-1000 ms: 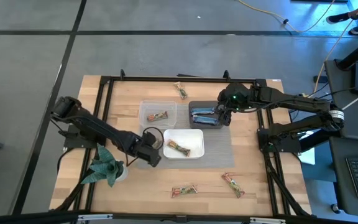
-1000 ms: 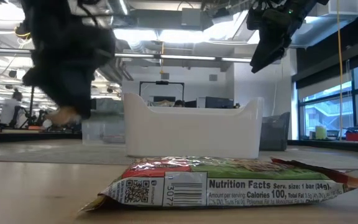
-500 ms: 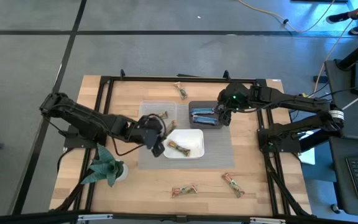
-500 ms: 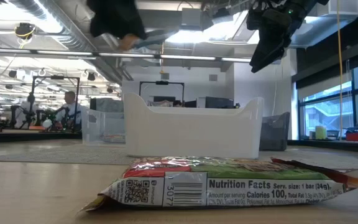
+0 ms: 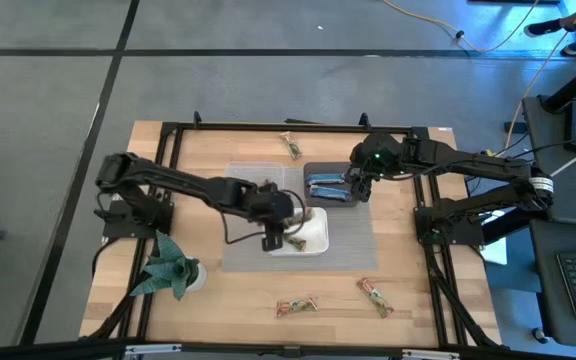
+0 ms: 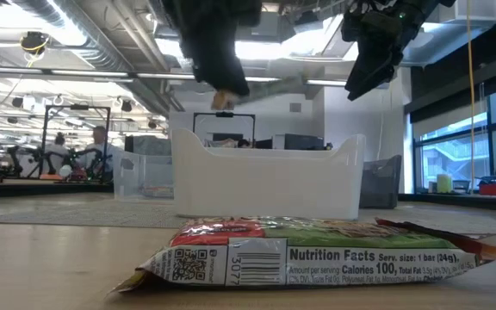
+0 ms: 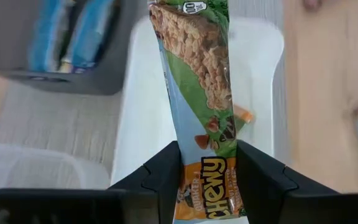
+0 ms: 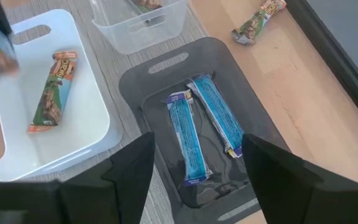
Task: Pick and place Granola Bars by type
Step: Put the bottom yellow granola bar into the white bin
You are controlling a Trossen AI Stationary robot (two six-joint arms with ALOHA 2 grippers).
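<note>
My left gripper (image 5: 276,238) hangs over the white tub (image 5: 313,214), shut on a green-and-tan granola bar (image 7: 197,74). A like bar (image 8: 51,93) lies in that tub. The clear tub (image 5: 251,178) holds another tan bar. My right gripper (image 5: 358,186) stands open above the grey tub (image 8: 166,65), where two blue bars (image 8: 185,134) lie flat. In the low view my left gripper (image 6: 218,73) is above the white tub (image 6: 265,181). My left gripper pinches the bar's end printed "Chewy" (image 7: 207,177) between its two fingers (image 7: 166,177), which stand against its two long edges. The fingers slant down from the table's left and stand across the bar. The rest of the bar sticks out past them, clear above the white tub.
Loose tan bars lie on the wood: one (image 5: 290,146) at the far edge, two (image 5: 296,307) (image 5: 375,296) near the front. A green paper plant figure (image 5: 168,268) stands near left. A grey mat (image 5: 353,245) lies under the tubs. A black frame (image 5: 168,130) rims the table.
My left gripper has gone up and toward the table's right, from beside the plant figure to over the white tub, rolling about its own line as it went. The green-and-tan bar has travelled with it, lifted clear.
</note>
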